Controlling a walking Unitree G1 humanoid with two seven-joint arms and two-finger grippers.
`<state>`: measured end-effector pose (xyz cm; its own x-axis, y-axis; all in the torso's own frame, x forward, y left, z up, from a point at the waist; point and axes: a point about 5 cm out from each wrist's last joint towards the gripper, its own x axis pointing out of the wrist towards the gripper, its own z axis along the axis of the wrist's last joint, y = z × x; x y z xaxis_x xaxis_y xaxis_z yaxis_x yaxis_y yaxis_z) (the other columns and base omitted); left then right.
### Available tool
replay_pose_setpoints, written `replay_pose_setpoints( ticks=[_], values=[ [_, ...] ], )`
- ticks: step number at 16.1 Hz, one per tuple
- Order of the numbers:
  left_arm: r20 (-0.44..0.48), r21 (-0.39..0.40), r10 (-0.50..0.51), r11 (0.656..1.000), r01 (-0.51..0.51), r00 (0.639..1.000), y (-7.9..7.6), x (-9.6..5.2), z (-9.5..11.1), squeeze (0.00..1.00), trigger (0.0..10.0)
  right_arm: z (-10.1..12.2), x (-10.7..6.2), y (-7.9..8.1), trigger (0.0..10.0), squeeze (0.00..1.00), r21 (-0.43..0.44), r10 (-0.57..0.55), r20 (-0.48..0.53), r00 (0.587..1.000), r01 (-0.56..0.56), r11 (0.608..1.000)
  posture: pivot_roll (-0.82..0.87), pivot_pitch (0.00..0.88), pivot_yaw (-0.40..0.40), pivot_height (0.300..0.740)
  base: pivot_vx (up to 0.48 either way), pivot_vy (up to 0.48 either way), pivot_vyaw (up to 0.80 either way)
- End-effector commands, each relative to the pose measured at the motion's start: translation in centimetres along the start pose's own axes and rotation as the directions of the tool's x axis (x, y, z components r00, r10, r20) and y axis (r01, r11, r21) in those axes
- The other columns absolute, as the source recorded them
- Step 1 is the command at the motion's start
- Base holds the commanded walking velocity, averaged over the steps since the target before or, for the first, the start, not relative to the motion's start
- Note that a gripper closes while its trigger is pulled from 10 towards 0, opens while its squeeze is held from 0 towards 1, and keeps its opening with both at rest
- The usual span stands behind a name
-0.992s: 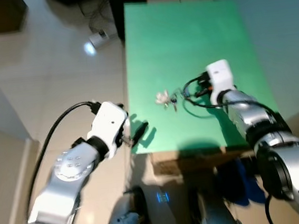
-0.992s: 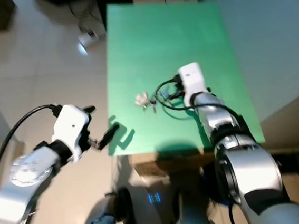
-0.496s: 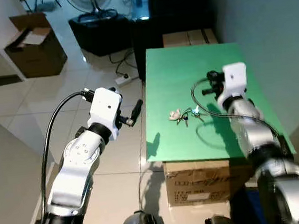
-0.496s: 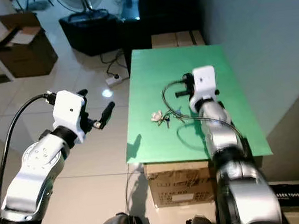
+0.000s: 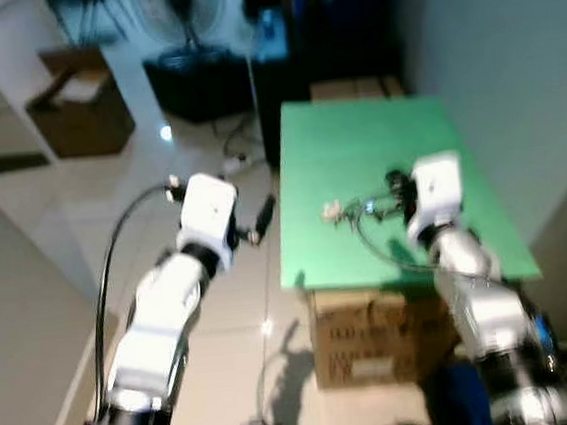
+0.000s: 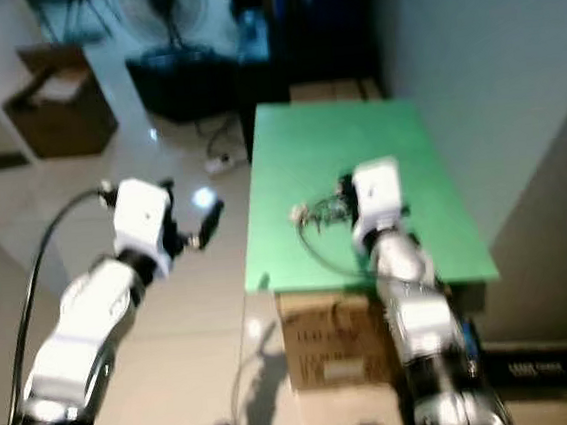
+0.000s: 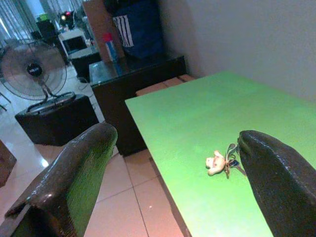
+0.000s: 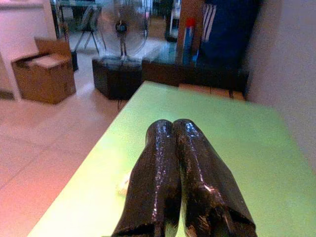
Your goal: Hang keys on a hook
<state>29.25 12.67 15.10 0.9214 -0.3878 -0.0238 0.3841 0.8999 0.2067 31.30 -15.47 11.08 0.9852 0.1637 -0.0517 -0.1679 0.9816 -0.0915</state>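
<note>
The right gripper (image 8: 170, 133) has its two black fingers pressed together, with nothing seen between them, above the green table (image 5: 377, 143). The keys (image 7: 222, 163) lie on the table. The left gripper (image 7: 177, 163) is wide open beside the table.

The two head views looked forward and down from well above, both sharing the green tabletop (image 5: 378, 153) toward 12 o'clock. The left wrist camera faced that tabletop (image 7: 207, 128) from off its side edge; the right wrist camera looked low and close along it (image 8: 237, 143).
</note>
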Motion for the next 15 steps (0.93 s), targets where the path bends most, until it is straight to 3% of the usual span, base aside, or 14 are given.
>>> replay_pose_setpoints(
  ticks=[1,5,11,15],
  values=[
    [0.015,0.002,0.021,1.000,-0.021,1.000,0.4,0.0,0.3,0.00,10.0,1.0,-0.4,0.0,10.0,0.00,0.005,-0.005,0.021,1.000,0.005,1.000,-0.10,0.000,0.078,0.718,0.000,0.000,0.00],
    [0.013,0.012,0.028,1.000,-0.029,1.000,0.0,-0.2,-0.2,0.00,10.0,0.4,-2.6,0.2,10.0,0.00,0.028,-0.045,-0.026,0.999,0.046,0.999,-0.12,0.000,0.057,0.718,0.000,0.000,0.00],
    [0.007,0.030,0.024,0.999,-0.024,1.000,0.1,-0.4,-0.9,0.00,10.0,0.4,-3.3,0.2,10.0,0.00,0.006,-0.034,-0.079,0.996,0.035,0.999,-0.12,0.000,0.043,0.718,0.093,0.000,0.00],
    [0.008,0.027,0.019,0.999,-0.019,1.000,0.0,-0.4,-1.0,0.00,10.0,0.4,-3.5,0.5,10.0,0.00,0.010,-0.019,-0.093,0.995,0.020,1.000,-0.11,0.000,0.038,0.718,0.292,0.000,-0.65]
  ],
)
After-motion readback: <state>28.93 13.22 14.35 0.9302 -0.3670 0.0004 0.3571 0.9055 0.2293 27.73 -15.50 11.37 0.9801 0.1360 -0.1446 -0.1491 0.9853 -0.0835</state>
